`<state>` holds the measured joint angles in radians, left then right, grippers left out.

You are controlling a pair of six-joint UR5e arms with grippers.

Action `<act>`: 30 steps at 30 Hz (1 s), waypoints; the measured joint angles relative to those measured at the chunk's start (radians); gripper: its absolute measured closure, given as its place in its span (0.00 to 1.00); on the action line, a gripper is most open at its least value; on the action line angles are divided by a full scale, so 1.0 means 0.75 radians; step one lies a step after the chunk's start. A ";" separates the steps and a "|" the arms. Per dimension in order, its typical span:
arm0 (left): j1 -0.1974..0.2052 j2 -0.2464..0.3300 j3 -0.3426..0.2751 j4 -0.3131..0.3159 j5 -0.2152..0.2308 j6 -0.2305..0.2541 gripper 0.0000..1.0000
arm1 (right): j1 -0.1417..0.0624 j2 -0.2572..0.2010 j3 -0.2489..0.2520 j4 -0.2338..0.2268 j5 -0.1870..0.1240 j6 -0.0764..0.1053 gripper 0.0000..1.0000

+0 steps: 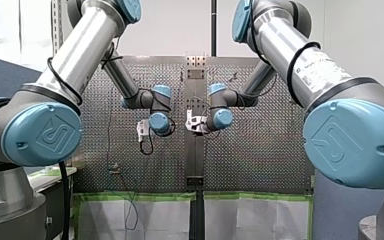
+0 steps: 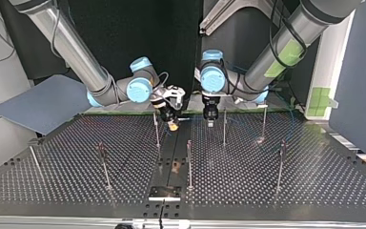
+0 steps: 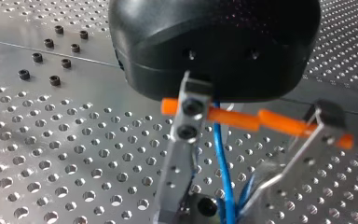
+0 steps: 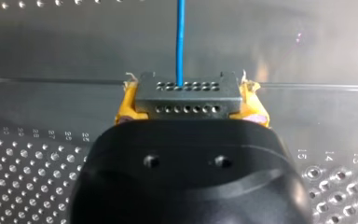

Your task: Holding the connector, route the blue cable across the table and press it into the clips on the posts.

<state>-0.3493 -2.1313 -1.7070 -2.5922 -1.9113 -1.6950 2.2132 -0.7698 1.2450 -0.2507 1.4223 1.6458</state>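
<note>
In the right wrist view my right gripper (image 4: 191, 103) is shut on a grey connector (image 4: 186, 93) with rows of small holes, yellow pads (image 4: 127, 105) on both its sides. The blue cable (image 4: 181, 42) runs straight out of the connector, away from the gripper. In the left wrist view my left gripper (image 3: 209, 212) stands open just above the perforated table, and the blue cable (image 3: 221, 154) passes between its metal fingers (image 3: 182, 149). In the top view my right gripper (image 2: 173, 124) and my left gripper (image 2: 210, 121) hang close together at the far middle of the table.
Several thin upright posts (image 2: 189, 162) stand across the perforated table (image 2: 314, 181); two of them (image 2: 157, 129) (image 2: 224, 126) rise right beside the grippers. A blue-grey board (image 2: 43, 102) leans at the top view's left. A dark plate (image 2: 164, 192) lies at the near edge.
</note>
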 joint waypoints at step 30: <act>-0.029 0.168 -0.026 -0.182 -0.027 -0.035 1.00 | 0.007 -0.188 -0.016 0.119 0.066 -0.003 1.00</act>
<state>-0.3714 -2.0051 -1.7264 -2.7289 -1.9313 -1.7211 2.2182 -0.9106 1.2332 -0.1613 1.4722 1.6440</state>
